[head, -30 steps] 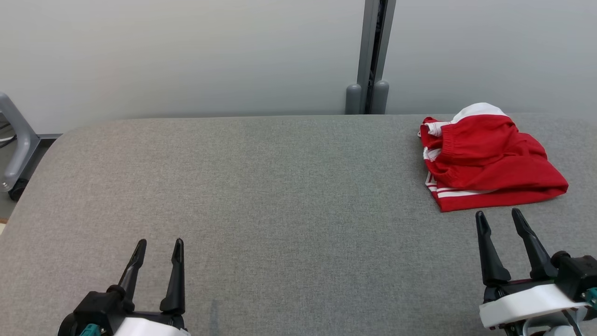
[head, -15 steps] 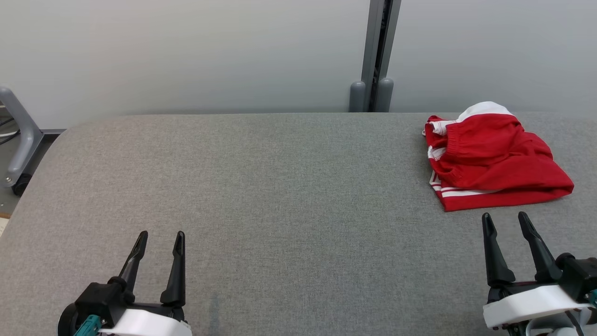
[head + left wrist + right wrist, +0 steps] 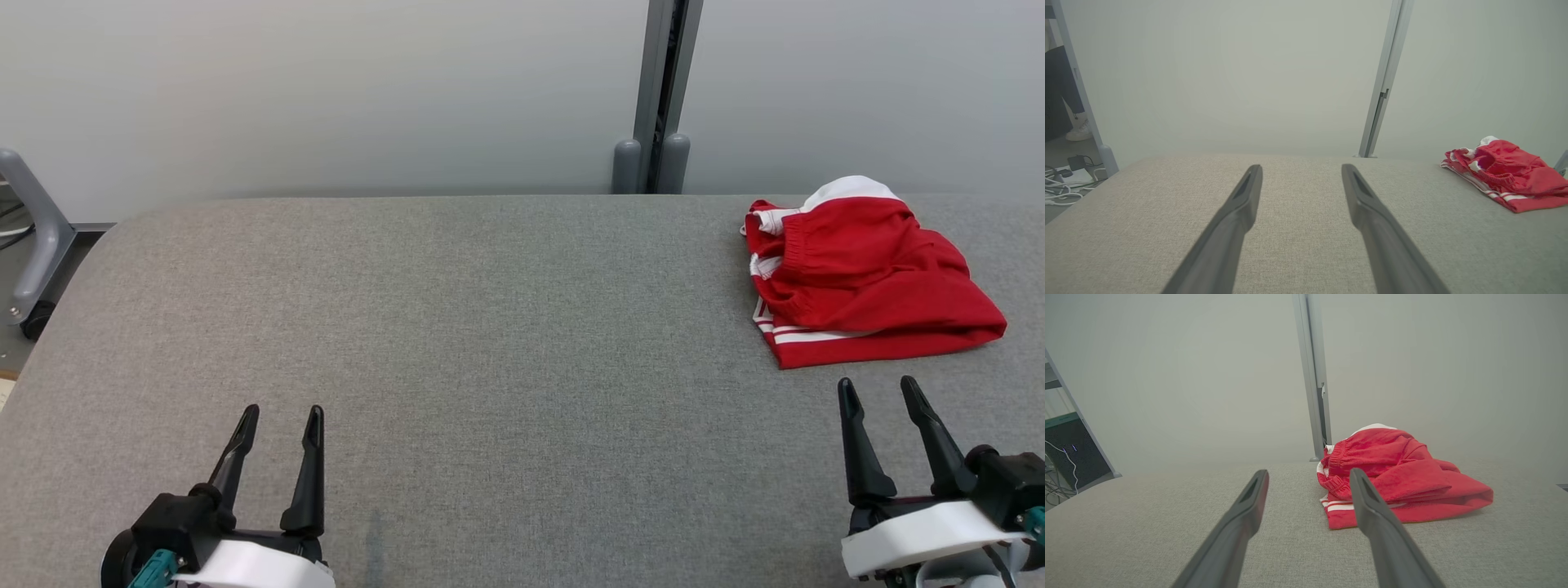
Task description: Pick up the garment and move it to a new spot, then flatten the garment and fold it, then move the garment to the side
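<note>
Red garment (image 3: 869, 282) is bunched at the tabletop's (image 3: 490, 327) far right corner, straight ahead of the right hand (image 3: 876, 384), which is open and empty. Left hand (image 3: 282, 412), open too, is well apart.

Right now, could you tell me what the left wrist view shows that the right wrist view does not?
Left wrist view's own: the open left gripper and a person's shoe on the floor. Right wrist view's own: the open right gripper and a dark box with small lights. Shared: the red garment, lying on the grey table, and the post behind it.
</note>
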Controlling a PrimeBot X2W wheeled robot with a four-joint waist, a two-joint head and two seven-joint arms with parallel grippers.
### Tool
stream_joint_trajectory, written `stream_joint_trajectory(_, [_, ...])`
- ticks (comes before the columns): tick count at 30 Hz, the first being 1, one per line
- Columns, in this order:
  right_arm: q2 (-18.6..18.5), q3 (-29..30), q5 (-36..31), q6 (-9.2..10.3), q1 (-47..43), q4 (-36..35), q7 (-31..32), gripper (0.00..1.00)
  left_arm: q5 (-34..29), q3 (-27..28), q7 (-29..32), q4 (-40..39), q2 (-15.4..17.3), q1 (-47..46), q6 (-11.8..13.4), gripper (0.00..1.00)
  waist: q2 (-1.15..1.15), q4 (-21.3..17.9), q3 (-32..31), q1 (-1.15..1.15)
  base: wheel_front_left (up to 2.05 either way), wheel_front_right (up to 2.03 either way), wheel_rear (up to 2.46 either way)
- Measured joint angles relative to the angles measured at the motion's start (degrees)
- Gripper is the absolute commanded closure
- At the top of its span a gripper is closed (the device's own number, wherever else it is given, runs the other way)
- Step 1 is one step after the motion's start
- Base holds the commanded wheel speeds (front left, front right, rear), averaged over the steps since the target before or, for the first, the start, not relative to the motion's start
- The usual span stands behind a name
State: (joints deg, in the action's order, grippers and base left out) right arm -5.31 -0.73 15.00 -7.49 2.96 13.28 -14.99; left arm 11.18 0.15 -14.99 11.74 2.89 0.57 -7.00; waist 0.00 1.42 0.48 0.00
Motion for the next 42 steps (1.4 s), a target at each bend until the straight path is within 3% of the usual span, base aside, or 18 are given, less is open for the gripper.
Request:
stream_joint_trajectory(13, [-0.29, -0.67, 0.51, 0.0, 0.27, 0.56, 0.0, 0.0, -0.03, -0.24, 0.0, 0.8, -0.04, -0.82, -0.24, 0.0, 0.0, -0.01, 0.06, 0.0, 0.0, 0.0, 0.0])
stream_joint_trajectory(14, [-0.18, -0.68, 0.51, 0.0, 0.12, 0.79, 0.01, 1.0, -0.03, -0.26, 0.02, 1.2, -0.13, -0.7, -0.24, 1.0, 0.0, -0.01, 0.06, 0.0, 0.0, 0.0, 0.0])
stream_joint_trajectory(19, [0.65, -0.96, 1.49, 0.0, -1.49, 2.98, 0.69, 1.0, 1.0, -0.3, 0.89, 3.69, -0.56, 1.31, -0.24, 1.0, 0.0, -0.03, 0.06, 0.0, 0.0, 0.0, 0.0])
stream_joint_trajectory(42, [1.24, 1.45, 22.96, 0.01, 1.55, 4.71, 6.67, 1.0, 23.71, 1.93, 6.86, 5.43, -0.53, -2.46, -0.24, 1.0, 0.0, -0.29, 0.06, 0.0, 0.0, 0.0, 0.0])
